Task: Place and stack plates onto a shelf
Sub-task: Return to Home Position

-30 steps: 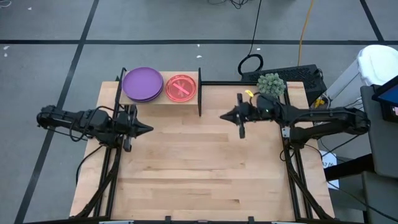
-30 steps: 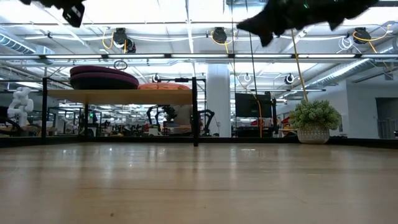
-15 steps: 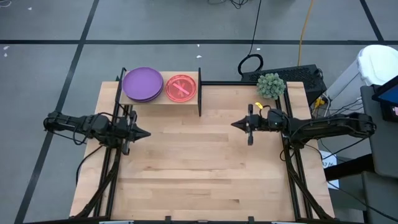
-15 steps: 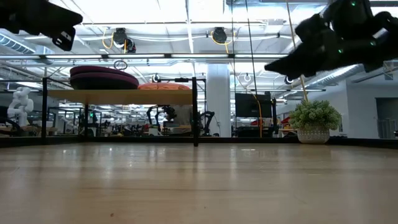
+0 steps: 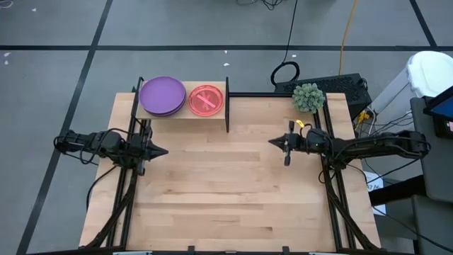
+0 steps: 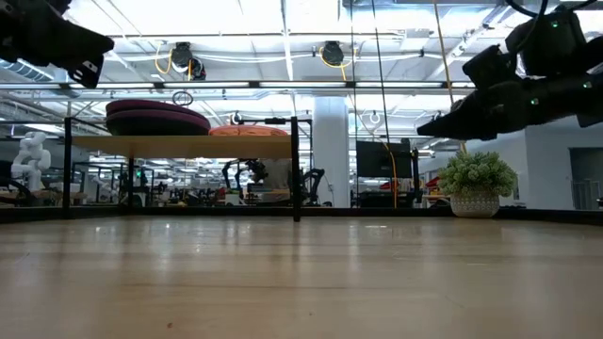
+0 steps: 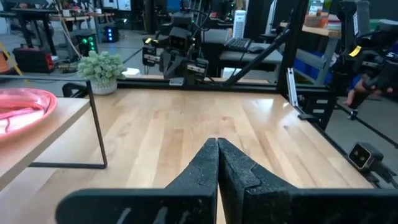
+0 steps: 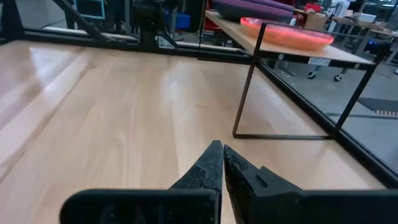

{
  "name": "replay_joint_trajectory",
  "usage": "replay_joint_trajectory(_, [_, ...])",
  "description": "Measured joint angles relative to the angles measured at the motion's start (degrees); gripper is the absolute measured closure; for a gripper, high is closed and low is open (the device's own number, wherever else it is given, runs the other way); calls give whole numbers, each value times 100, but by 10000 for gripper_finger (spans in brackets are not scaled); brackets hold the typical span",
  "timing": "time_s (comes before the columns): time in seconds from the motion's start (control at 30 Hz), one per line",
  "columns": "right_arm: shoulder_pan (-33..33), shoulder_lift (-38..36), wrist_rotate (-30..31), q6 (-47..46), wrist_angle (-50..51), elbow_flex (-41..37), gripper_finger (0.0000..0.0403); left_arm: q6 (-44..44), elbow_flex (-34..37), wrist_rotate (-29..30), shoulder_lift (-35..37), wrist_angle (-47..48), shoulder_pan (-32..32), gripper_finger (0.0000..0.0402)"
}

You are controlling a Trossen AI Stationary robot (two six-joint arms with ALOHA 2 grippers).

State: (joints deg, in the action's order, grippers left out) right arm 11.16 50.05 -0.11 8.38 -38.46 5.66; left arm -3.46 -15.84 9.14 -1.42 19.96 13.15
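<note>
The shelf (image 5: 184,111) stands at the table's far edge, a light board on thin black end panels. On it rest a stack of purple plates (image 5: 163,95) at its left and a pink stack (image 5: 207,100) at its right; both also show in the low view, purple plates (image 6: 155,118) and pink stack (image 6: 250,131). Teal and green plates do not show apart. My left gripper (image 5: 165,151) hovers shut over the table's left side, empty. My right gripper (image 5: 271,142) hovers shut over the right side, empty. Each wrist view shows its shut fingertips, left (image 7: 217,144) and right (image 8: 217,147).
A small potted plant (image 5: 308,97) sits at the table's far right corner, also in the low view (image 6: 476,184). A keyboard (image 5: 333,86) and cables lie beyond the far edge. The wooden tabletop (image 5: 226,191) stretches bare between both arms and toward the near edge.
Both arms have drawn back from the shelf. My left gripper has moved toward the near edge and slightly left. My right gripper has pulled toward the table's right edge and sunk lower. Both stayed shut; the plates have not moved.
</note>
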Motion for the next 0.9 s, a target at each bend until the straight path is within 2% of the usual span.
replay_joint_trajectory(0.23, [0,-255,-146,-169,-377,-395,403,130,0,5,123,160,0,401])
replay_joint_trajectory(0.47, [0,-399,-162,-175,-312,-462,403,122,17,-6,123,42,0,401])
replay_joint_trajectory(0.67, [0,-399,-337,-176,-333,-470,403,42,669,-229,123,-1219,0,401])
replay_joint_trajectory(0.9, [-2,-399,-1069,-389,-327,-477,403,-92,1536,-327,122,-2385,0,401])
